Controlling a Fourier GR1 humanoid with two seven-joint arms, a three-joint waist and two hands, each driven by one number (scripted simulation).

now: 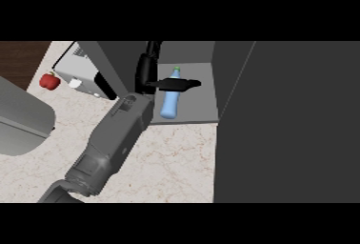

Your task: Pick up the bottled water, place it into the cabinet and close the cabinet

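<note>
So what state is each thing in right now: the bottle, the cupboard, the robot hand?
Bottled water: lying inside the cabinet, green cap on.
Cabinet: open, door not closed.
Robot hand: left one, over the bottle, fingers spread.
Red apple: sitting untouched on the counter.

Speckled stone-like counter [175, 152], matt grey cabinet [295, 119], translucent blue plastic-looking bottled water [169, 102].

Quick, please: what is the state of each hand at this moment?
Left hand: inside the cabinet, across the bottled water; whether it is open or shut cannot be told.
Right hand: not in view.
</note>
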